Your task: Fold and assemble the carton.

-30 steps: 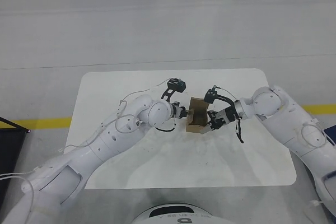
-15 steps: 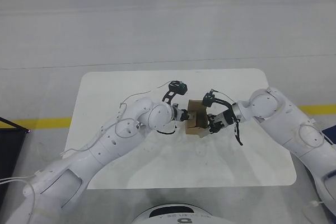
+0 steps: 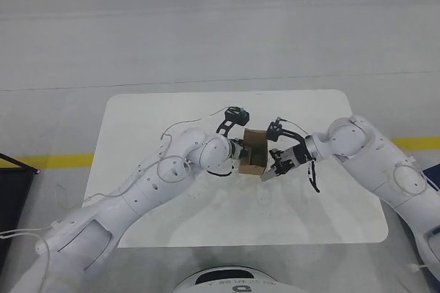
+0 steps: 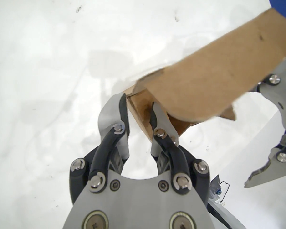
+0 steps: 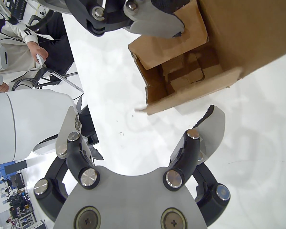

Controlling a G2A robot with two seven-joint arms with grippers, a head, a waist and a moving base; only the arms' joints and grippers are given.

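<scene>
Top view looks straight down from above the arms, distant, holding the whole table with the carton at frame centre. The 2 wrist views sit close, sighting past the left gripper and the right gripper. Both take in the carton from opposing sides.

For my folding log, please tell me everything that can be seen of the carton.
The carton is brown cardboard, a partly assembled box: open on one side, small flaps folded inside, one large flap standing out. It is near the middle of the white table. The left hand is closing on one wall's edge. The right hand is open close beside it; contact cannot be told.
</scene>
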